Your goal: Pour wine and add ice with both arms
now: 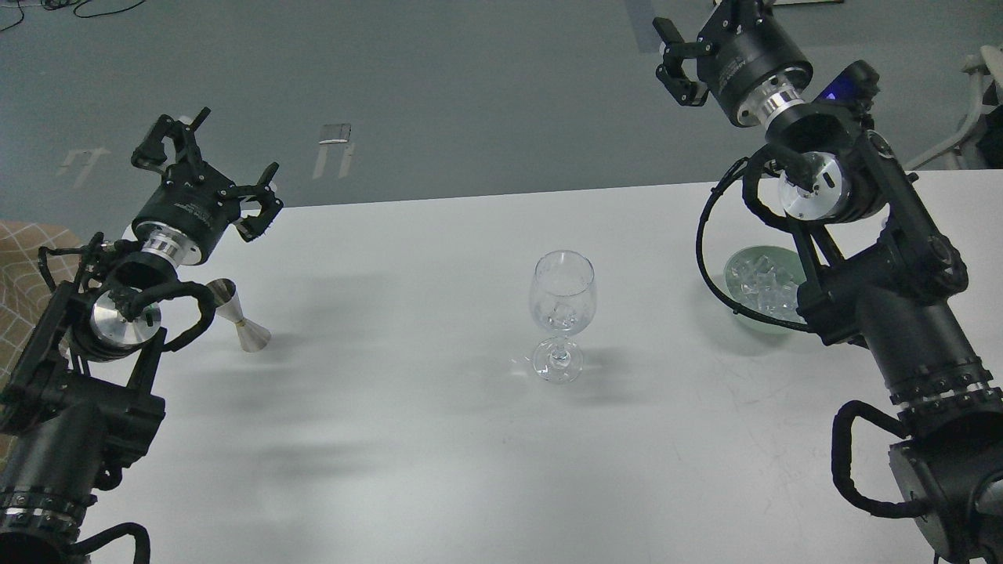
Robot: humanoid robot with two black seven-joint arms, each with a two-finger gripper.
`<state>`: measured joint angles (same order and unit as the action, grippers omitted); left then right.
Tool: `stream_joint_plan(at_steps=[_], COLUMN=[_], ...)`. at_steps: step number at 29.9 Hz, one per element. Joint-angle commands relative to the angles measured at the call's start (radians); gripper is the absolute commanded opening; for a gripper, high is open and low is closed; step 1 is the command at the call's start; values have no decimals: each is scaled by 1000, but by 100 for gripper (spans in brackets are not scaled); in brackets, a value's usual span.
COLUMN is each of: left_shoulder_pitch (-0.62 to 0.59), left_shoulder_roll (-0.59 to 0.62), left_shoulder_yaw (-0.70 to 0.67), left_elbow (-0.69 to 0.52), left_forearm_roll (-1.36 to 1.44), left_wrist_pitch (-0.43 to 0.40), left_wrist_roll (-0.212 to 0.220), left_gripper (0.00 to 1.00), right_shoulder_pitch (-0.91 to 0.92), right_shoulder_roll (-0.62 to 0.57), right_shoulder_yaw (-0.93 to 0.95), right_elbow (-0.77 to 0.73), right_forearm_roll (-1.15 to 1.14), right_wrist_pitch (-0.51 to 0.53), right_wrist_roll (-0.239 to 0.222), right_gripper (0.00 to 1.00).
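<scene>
Left gripper [210, 167]: raised above the far-left part of the table, fingers spread apart, nothing between them. Right gripper [675, 61]: raised beyond the table's far edge at upper right, its claw fingers parted and likewise empty. Two black arms in all, each with silver metal rings at the joints and looping black cables; the left arm [86, 368] enters from the lower left, the right arm [885, 290] from the lower right.

Surface: one white table [407, 439], matte, lightly scuffed toward the right side, with soft blurred shadows of the arms falling across its left half. Room: grey floor [439, 86] beyond the far edge, bearing a few pale tape marks; a patch of tan checked fabric [19, 274] shows at the left edge, and part of a white frame [968, 117] at the upper right.

Objects on the table, counted: one wine glass [561, 313], upright near the centre, clear, with a few ice cubes [559, 315] in its bowl; one pale green bowl [754, 291] at the right, partly hidden behind the right arm and its cable, holding many small clear ice pieces [760, 283]; one silver metal jigger [240, 317] at the left, standing upright on the table just beside the left arm. Glass, bowl and jigger stand well apart from one another, and neither gripper touches any of them.
</scene>
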<state>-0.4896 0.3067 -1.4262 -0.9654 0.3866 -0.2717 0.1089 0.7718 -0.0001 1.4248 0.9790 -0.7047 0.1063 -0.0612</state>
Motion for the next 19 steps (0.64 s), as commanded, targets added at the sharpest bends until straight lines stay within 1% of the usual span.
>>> stream_joint_plan(at_steps=[1, 4, 9, 17, 19], left_shoulder_pitch=[-1, 0, 3, 2, 2], left_shoulder_roll=[-6, -8, -11, -11, -9], left_shoulder_yaw=[0, -3, -3, -2, -2], left_elbow=[1, 1, 1, -3, -4], left_forearm_roll=[-2, -2, -3, -5, -5], left_wrist_pitch=[0, 14, 14, 14, 15], left_wrist_roll=[0, 2, 0, 3, 3], left_gripper=[99, 99, 98, 99, 98], right_shoulder_pitch=[-2, -3, -6, -19, -19], right_shoulder_roll=[0, 0, 0, 0, 0], right_shoulder_yaw=[9, 11, 9, 9, 9], right_elbow=[-42, -65, -102, -89, -91], right_forearm_roll=[56, 60, 62, 62, 62], right_wrist_pitch=[0, 7, 19, 20, 20], right_wrist_roll=[0, 1, 3, 4, 18], right_gripper=[100, 100, 100, 100, 100])
